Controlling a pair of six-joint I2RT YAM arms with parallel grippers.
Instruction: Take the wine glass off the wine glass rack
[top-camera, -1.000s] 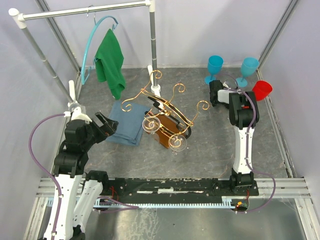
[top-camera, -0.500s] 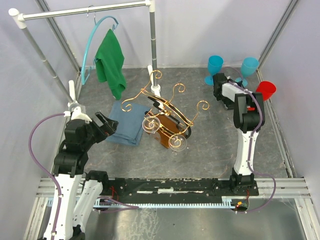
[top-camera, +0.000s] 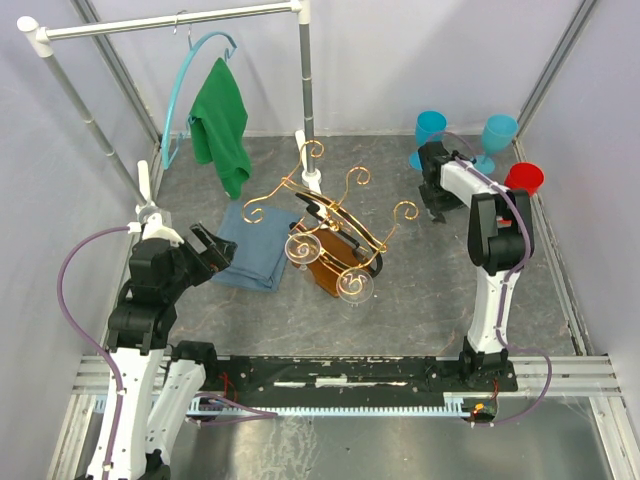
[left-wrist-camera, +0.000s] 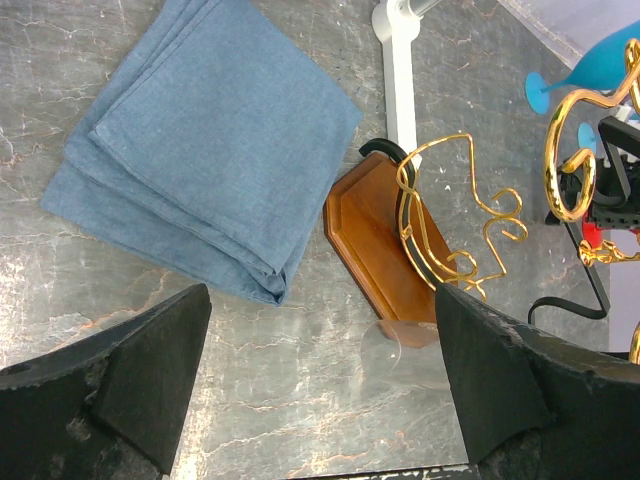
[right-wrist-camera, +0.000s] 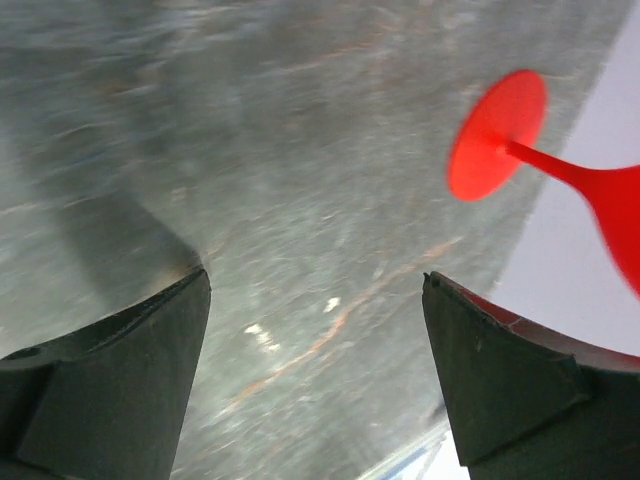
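Observation:
The wine glass rack (top-camera: 335, 212), gold wire on a brown wooden base (left-wrist-camera: 385, 245), stands mid-table. Two clear wine glasses hang from it, bowls down, one at the left (top-camera: 300, 247) and one nearer me (top-camera: 353, 284). The left wrist view shows one clear bowl (left-wrist-camera: 405, 350) just ahead of my open, empty left gripper (left-wrist-camera: 322, 330), which hovers left of the rack (top-camera: 213, 245). My right gripper (top-camera: 434, 203) is at the back right, open and empty over bare floor (right-wrist-camera: 315, 330). A red wine glass (right-wrist-camera: 500, 135) stands to its side.
A folded blue cloth (top-camera: 252, 250) lies left of the rack. A white-and-grey clothes rail (top-camera: 306, 95) with a green cloth (top-camera: 222, 125) stands behind. Two blue glasses (top-camera: 430, 130) (top-camera: 498, 135) and the red glass (top-camera: 524, 178) stand at the back right, near the wall.
My right gripper has gone from nearly shut to wide open, and the right arm has shifted slightly beside the blue glasses. The left arm and the rack have not moved.

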